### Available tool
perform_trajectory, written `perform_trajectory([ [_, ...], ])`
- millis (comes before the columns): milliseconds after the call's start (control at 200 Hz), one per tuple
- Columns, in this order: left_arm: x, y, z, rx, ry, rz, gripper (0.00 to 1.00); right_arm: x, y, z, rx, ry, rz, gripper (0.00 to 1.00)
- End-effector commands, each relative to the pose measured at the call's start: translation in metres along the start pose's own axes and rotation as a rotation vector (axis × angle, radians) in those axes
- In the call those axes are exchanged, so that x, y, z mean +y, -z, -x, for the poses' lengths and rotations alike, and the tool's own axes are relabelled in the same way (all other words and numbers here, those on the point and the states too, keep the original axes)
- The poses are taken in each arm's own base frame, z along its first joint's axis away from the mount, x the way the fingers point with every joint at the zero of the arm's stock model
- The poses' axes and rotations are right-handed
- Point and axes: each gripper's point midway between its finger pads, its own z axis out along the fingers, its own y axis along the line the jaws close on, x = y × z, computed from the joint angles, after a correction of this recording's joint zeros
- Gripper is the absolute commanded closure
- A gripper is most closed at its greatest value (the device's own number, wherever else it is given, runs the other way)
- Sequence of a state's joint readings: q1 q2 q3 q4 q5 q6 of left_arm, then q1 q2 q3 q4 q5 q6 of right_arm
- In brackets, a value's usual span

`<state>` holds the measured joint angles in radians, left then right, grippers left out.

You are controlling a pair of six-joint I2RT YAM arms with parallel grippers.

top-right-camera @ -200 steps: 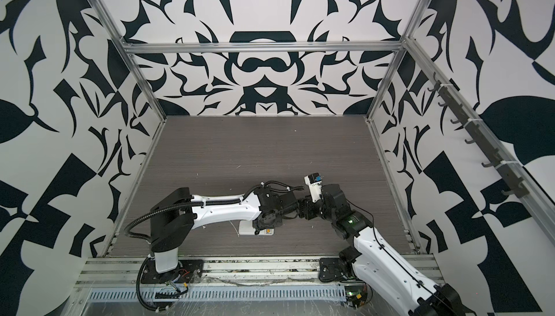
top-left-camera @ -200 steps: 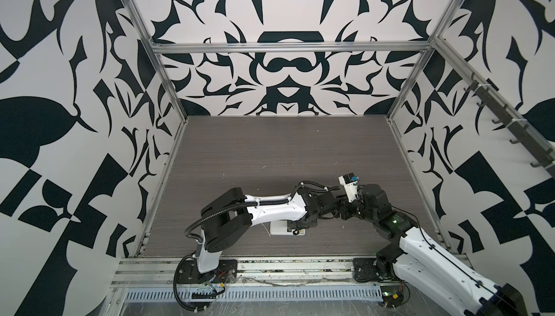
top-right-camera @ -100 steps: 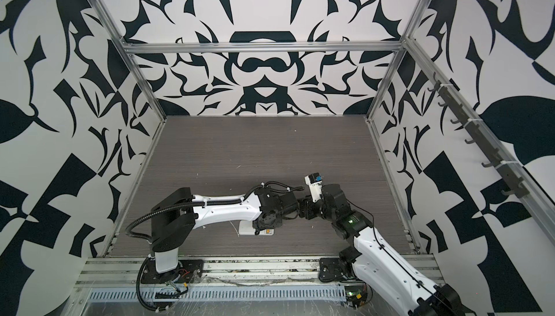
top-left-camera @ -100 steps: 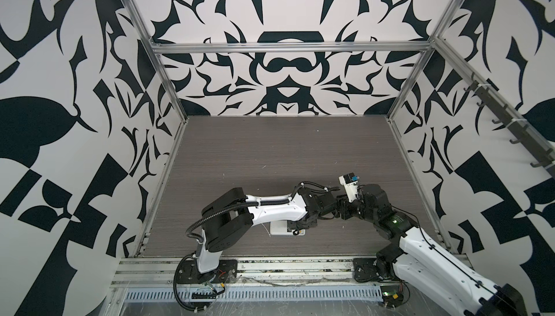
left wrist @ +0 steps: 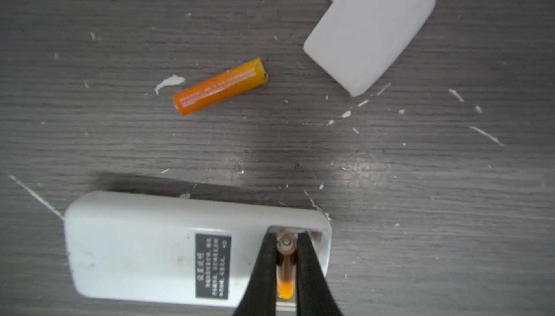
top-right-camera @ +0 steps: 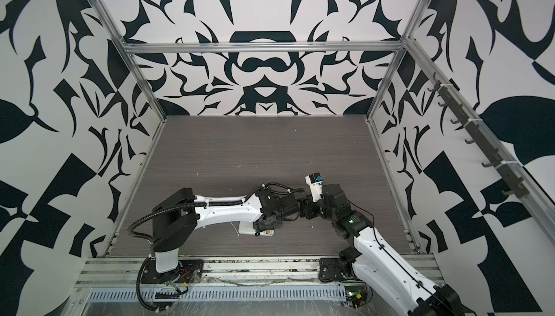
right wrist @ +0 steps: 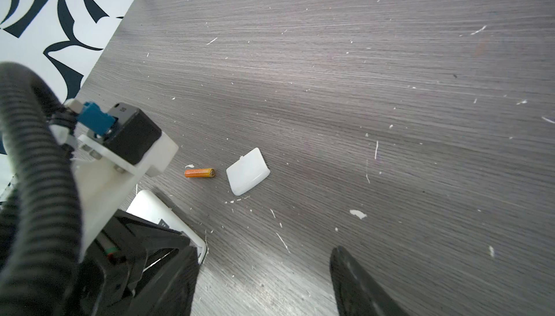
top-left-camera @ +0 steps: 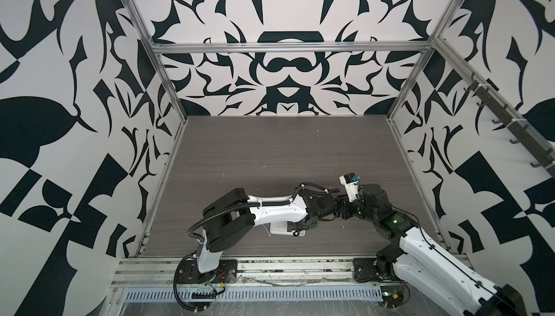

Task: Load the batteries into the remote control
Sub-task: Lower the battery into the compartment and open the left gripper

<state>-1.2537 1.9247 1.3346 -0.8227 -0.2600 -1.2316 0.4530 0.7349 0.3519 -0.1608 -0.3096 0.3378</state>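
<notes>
While the dark wood-grain table (top-left-camera: 285, 149) is seen from above, a white oblong plastic remote control (top-left-camera: 279, 229) lies at about six o'clock on it, near the front edge, with its plain back and dark label facing up. The left gripper (left wrist: 286, 236) is directly over the remote's open battery bay (left wrist: 318, 235). Its black fingers are closed tightly on a slim orange cylindrical battery (left wrist: 284, 287), whose pale metal tip points into the bay.

A second orange battery (left wrist: 220, 86) lies loose on the table near the remote. A white rounded plastic battery cover (left wrist: 371, 29) lies just beside it, apart from the remote. The right gripper (right wrist: 262, 250) hangs at about four o'clock with its fingers spread wide and holding nothing.

Compared with a second ago, the left arm has shifted slightly to the right, while the right arm has barely moved. This suggests ongoing seating of the first battery, which does not yet look to be lying flat. The second battery and the cover still remain to be fitted.
</notes>
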Motion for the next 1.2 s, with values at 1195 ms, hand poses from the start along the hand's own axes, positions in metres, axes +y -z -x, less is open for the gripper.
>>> perform_trajectory([
  [1195, 0.017, 0.009, -0.002, -0.035, -0.074, 0.136, 0.74, -0.004, 0.003, 0.007, -0.040, -0.008, -0.011, 0.27],
])
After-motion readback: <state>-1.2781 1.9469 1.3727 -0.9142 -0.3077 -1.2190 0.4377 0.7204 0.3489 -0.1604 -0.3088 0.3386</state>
